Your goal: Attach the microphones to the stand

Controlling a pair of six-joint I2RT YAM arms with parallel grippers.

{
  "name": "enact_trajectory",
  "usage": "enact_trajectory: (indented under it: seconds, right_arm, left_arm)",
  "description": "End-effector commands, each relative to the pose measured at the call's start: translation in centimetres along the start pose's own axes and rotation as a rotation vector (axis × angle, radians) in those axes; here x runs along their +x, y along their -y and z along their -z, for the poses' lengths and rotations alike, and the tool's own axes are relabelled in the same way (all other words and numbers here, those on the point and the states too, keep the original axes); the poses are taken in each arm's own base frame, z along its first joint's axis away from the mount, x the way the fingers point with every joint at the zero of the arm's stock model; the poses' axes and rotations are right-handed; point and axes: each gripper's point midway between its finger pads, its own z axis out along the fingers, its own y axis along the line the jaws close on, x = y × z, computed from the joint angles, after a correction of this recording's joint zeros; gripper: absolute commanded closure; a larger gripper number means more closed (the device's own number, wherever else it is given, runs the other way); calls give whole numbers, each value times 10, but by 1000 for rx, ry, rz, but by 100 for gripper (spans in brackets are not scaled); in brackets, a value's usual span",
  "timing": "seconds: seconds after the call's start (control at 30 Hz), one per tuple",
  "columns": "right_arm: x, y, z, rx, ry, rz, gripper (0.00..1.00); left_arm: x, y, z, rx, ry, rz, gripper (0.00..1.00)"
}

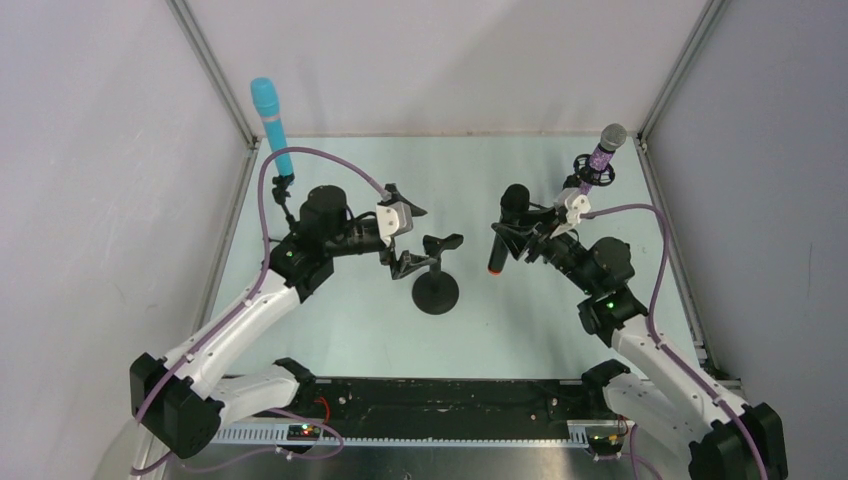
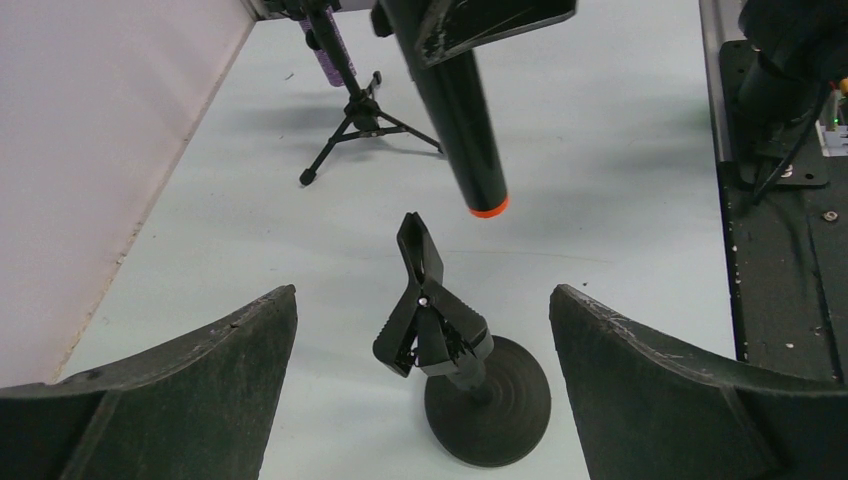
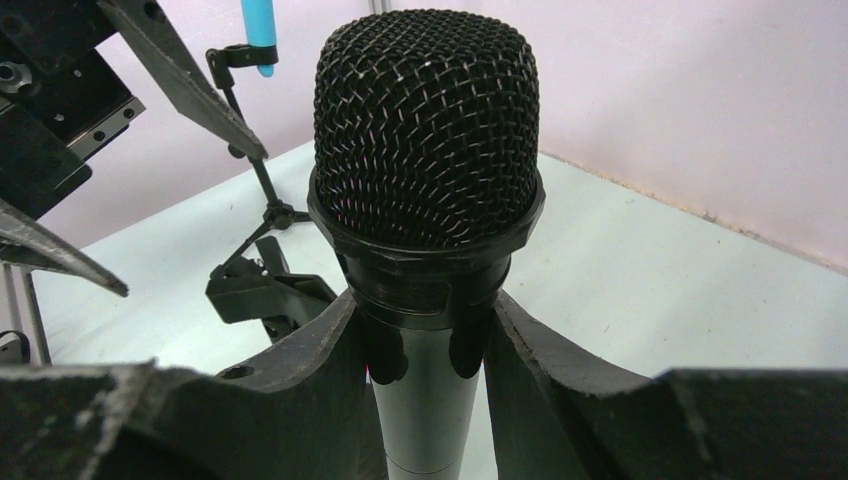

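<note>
Top external: round-base stand point(image 1: 436, 291) is landmark, its clip point(image 1: 432, 248) tilted. Right gripper point(image 1: 512, 243) clamped on black microphone point(image 1: 505, 225) under grille, just right of stand; orange end down, apart from clip. Left gripper point(image 1: 412, 232) gaping wide, holding nothing, just left of stand. Light blue microphone point(image 1: 271, 120) on tripod point(image 1: 287, 200), well left-rear of stand. Purple microphone point(image 1: 603, 152) on second tripod point(image 2: 355, 110), well right-rear.
</note>
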Motion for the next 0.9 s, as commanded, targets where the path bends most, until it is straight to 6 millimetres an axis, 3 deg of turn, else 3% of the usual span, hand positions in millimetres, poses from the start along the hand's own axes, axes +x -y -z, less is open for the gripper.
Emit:
enact_trajectory:
  seconds: [0.0,0.3,0.57,0.87]
  right_arm:
    - [-39,1,-10,-53,160,61,100]
    - [-25,16,-27,-140,173,66,100]
    - [-26,3,-37,-276,191,98,100]
    - [-32,-14,-43,-386,205,145,100]
  left_arm:
    - [-19,-2,1,20,48,-33,0]
    - [-12,-7,-3,-39,85,4,0]
    - [8,-3,-9,-51,79,43,0]
    - [15,-1,-17,-61,111,44,0]
